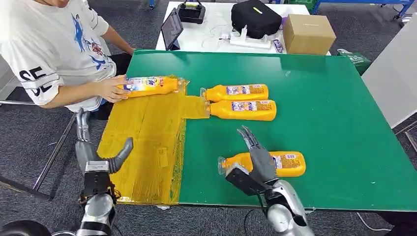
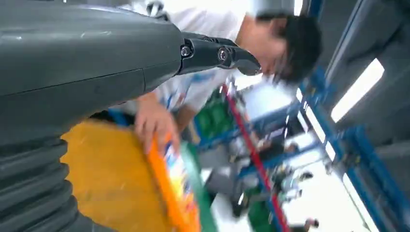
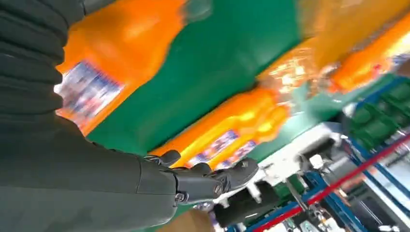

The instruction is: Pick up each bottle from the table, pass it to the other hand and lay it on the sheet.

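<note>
Four orange bottles lie on their sides. One bottle lies near the table's front edge, and my right hand hovers over its neck end with fingers stretched out, holding nothing. It appears large in the right wrist view. Two more bottles lie side by side mid-table, just right of the yellow sheet. The fourth bottle rests on the sheet's far end under a person's hand. My left hand is open at the sheet's left edge, thumb spread.
The green table has free room at the right. A person in a white shirt sits at the far left. Behind stands a white table with a tablet, a black bag and a cardboard box.
</note>
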`<action>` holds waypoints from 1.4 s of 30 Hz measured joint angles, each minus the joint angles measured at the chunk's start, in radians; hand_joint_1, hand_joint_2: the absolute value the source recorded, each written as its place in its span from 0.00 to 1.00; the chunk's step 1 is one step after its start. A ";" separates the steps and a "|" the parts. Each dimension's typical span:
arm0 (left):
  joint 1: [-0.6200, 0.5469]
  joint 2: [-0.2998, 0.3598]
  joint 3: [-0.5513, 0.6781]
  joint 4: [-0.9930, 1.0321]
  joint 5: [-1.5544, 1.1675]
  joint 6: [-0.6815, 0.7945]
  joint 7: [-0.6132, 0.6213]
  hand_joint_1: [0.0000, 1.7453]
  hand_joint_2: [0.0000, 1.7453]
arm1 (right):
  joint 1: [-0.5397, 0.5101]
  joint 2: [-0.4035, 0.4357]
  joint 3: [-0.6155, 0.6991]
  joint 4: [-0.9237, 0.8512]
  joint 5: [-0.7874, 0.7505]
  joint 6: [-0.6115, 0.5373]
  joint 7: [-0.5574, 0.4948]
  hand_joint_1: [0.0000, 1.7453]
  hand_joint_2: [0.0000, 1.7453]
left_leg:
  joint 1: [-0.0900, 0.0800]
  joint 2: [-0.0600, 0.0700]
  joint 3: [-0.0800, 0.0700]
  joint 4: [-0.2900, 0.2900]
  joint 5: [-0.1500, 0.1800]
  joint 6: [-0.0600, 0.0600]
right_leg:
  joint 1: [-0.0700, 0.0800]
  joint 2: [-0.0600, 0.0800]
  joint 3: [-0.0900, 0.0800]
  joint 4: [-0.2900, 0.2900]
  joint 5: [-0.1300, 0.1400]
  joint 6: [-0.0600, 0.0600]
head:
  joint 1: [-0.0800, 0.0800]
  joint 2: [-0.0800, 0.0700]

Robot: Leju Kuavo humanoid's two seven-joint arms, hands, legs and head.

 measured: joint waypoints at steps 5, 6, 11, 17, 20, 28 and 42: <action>0.019 -0.013 -0.039 0.060 -0.015 -0.042 0.000 0.00 1.00 | 0.005 -0.077 -0.029 -0.029 -0.028 0.067 0.024 0.00 1.00 | 0.000 0.000 0.000 0.000 0.000 0.000 | 0.000 0.000 0.000 0.000 0.000 0.000 | 0.000 0.000; 0.019 -0.015 -0.045 0.073 -0.015 -0.046 0.000 0.00 1.00 | 0.006 -0.089 -0.031 -0.029 -0.034 0.074 0.027 0.00 1.00 | 0.000 0.000 0.000 0.000 0.000 0.000 | 0.000 0.000 0.000 0.000 0.000 0.000 | 0.000 0.000; 0.020 -0.018 -0.061 0.107 -0.015 -0.060 0.009 0.00 1.00 | 0.015 -0.125 -0.036 -0.031 -0.058 0.100 0.041 0.00 1.00 | 0.000 0.000 0.000 0.000 0.000 0.000 | 0.000 0.000 0.000 0.000 0.000 0.000 | 0.000 0.000; 0.019 -0.018 -0.061 0.133 -0.013 -0.069 0.017 0.00 1.00 | 0.031 -0.169 -0.048 -0.031 -0.064 0.113 0.055 0.00 1.00 | 0.000 0.001 0.000 0.000 0.000 0.000 | 0.000 0.000 0.000 0.000 0.000 0.000 | 0.000 0.000; 0.019 -0.018 -0.061 0.141 -0.012 -0.071 0.018 0.00 1.00 | 0.034 -0.176 -0.048 -0.031 -0.065 0.113 0.055 0.00 1.00 | 0.000 0.001 0.000 0.000 0.000 0.000 | 0.000 0.000 0.000 0.000 0.000 0.000 | 0.000 0.000; 0.017 -0.020 -0.062 0.159 -0.003 -0.086 0.021 0.00 1.00 | 0.034 -0.206 -0.050 -0.020 -0.075 0.161 0.097 0.00 1.00 | 0.000 0.001 0.000 0.000 0.000 0.000 | 0.000 0.000 0.000 0.000 0.000 0.000 | 0.000 0.000; -0.025 -0.024 -0.082 0.230 0.038 -0.118 0.026 0.00 1.00 | -0.013 -0.318 -0.079 0.104 -0.063 0.237 0.173 0.00 1.00 | 0.000 0.001 0.001 0.000 0.000 0.000 | 0.000 0.000 0.001 0.000 0.000 0.000 | 0.000 0.000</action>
